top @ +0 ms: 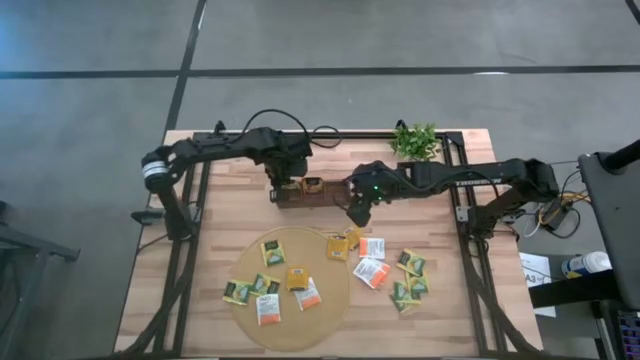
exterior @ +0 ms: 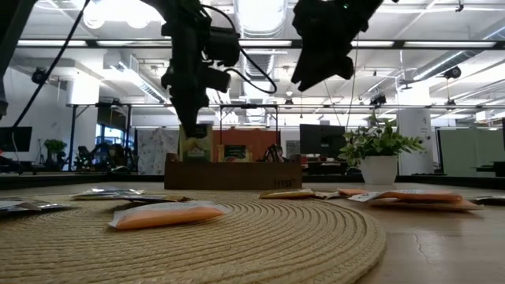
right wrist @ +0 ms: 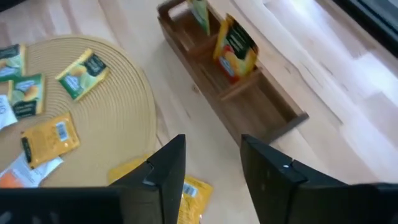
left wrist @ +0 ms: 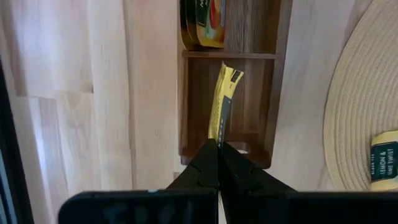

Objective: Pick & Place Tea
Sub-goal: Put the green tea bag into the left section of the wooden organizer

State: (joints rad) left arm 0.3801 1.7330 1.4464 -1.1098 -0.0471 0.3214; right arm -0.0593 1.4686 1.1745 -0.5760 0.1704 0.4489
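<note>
Right gripper (right wrist: 211, 168), fingers spread and holding nothing, hangs above the wood between the round mat (top: 340, 300) and the tray (top: 335, 196); a yellow sachet (top: 343, 244) lies directly below it at the mat's edge, its flat face up, so the coming move is probably a straight descent. Farther back, the left gripper (left wrist: 217, 163), pressed together, pinches a yellow-green sachet (left wrist: 222, 102) on edge, long axis vertical, over the tray's end compartment. Other sachets (top: 290, 280) lie on and beside the mat. Only the right wrist view shows the far compartment empty; the low view shows the grippers' heights.
</note>
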